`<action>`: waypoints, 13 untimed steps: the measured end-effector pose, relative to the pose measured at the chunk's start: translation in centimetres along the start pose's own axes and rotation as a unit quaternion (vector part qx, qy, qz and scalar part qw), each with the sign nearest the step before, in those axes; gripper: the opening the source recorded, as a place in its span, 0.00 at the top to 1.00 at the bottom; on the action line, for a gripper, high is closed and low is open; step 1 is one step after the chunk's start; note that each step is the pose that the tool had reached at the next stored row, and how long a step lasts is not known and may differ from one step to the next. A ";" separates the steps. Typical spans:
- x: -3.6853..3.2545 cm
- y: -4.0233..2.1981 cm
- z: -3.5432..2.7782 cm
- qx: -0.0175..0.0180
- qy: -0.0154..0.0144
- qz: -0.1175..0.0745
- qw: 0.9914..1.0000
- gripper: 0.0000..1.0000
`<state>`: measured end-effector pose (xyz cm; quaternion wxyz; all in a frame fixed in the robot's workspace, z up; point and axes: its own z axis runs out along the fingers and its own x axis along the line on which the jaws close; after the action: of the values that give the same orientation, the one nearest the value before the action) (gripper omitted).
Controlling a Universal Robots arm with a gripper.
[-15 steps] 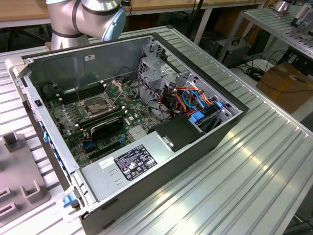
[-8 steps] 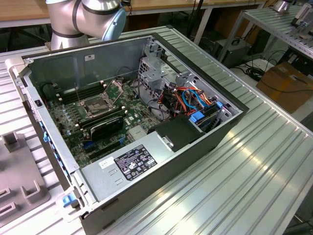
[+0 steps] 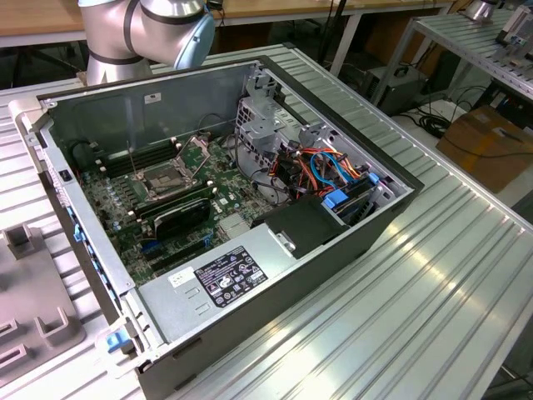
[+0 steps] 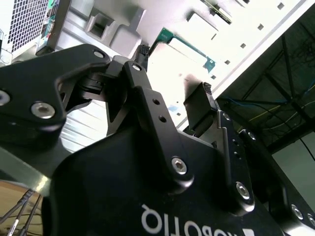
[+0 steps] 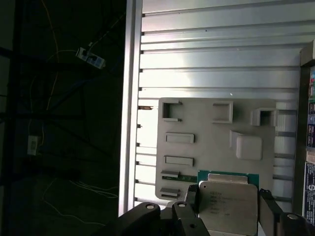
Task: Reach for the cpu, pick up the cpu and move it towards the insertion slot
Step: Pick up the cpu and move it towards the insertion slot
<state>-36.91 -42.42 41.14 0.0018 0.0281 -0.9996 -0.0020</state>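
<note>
So the cpu is held in the gripper above the grey fixture plate, near one edge of it, silver lid up with a strip of green board showing along one side. That plate has a bunch of raised little holders on it and lies flat on the ribbed aluminium table. In the first wrist view the gripper is right over the chip with its black fingers closed, one on each side of it, so the jaws are gripping it by its edges. The chip is lifted off the plate. In the exterior view the open computer case takes up the middle of the table, and the insertion slot is on the motherboard inside, its silver frame flipped up. The robot arm is behind the case.
</note>
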 end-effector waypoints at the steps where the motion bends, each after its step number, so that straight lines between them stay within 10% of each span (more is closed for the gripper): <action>1: -0.11 -0.01 0.00 0.000 0.000 0.000 1.000 0.45; 13: -1.58 -0.09 -0.01 0.000 0.000 0.000 1.000 0.45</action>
<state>-35.33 -42.42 41.14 0.0018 0.0281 -0.9996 -0.0020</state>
